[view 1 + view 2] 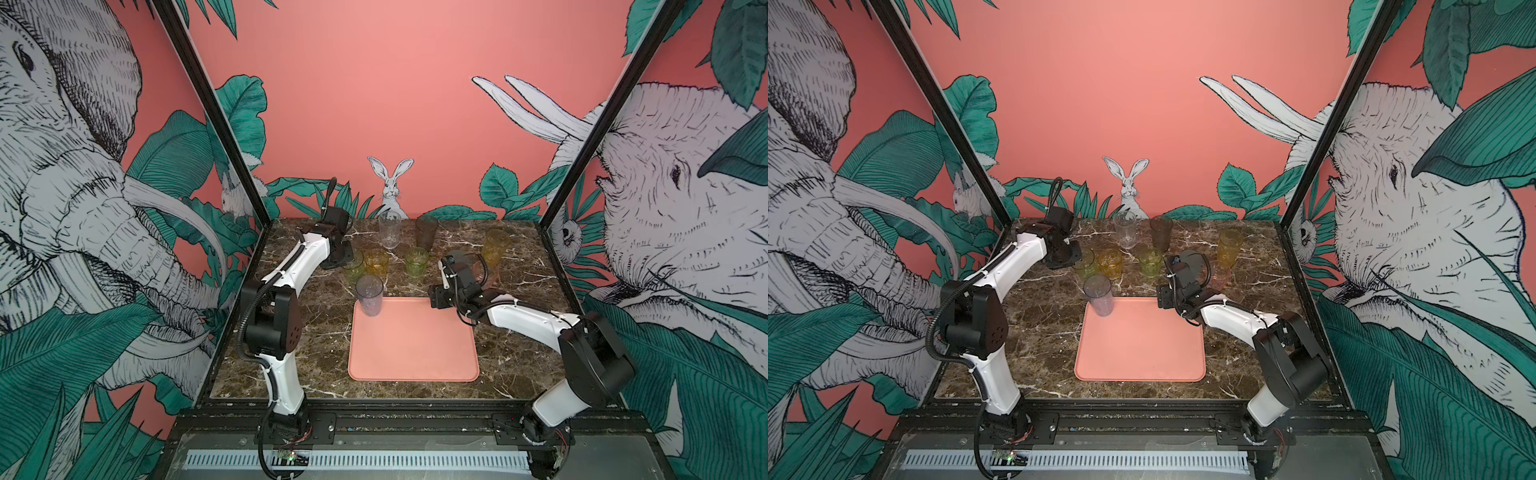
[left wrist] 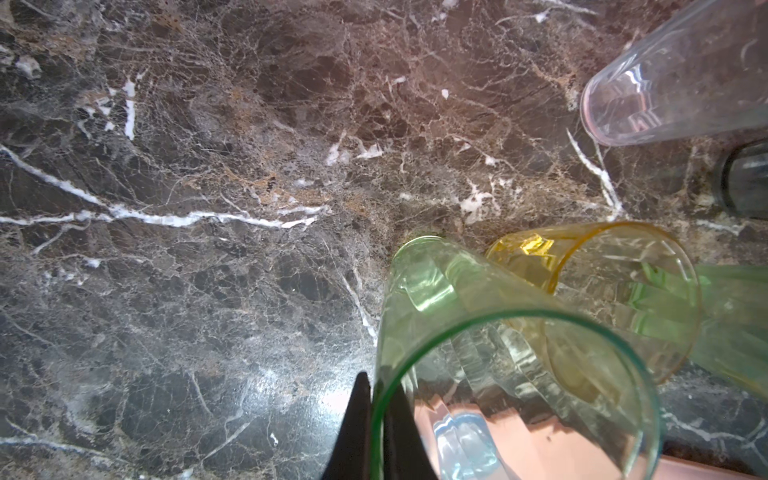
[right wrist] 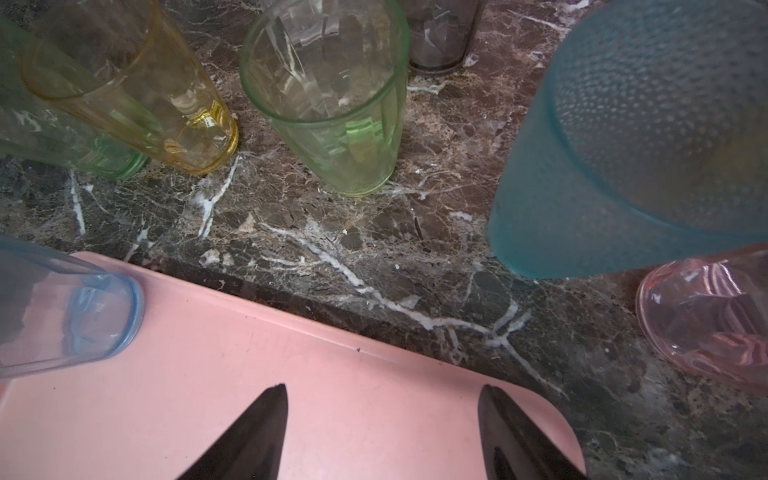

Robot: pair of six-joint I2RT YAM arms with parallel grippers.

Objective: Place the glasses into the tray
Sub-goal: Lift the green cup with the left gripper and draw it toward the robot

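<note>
The salmon-pink tray [image 1: 415,345] lies at the table's middle front. A tall grey glass [image 1: 369,296] stands in its far left corner. My left gripper [image 2: 379,384] is shut on the rim of a yellow-green glass [image 2: 478,332], one finger inside the wall and one outside. That glass [image 1: 354,268] stands on the marble left of a short amber one [image 1: 376,262]. My right gripper [image 3: 382,388] is open and holds nothing over the tray's far right corner [image 3: 519,399]. A frosted blue-grey glass [image 3: 623,145] and a pink glass [image 3: 715,320] stand just beyond it.
Further back on the marble stand a green glass [image 1: 416,262], a clear tall glass [image 1: 390,228], a smoky dark one [image 1: 426,232] and a tall amber one [image 1: 495,247]. Black frame posts and patterned walls enclose the table on both sides.
</note>
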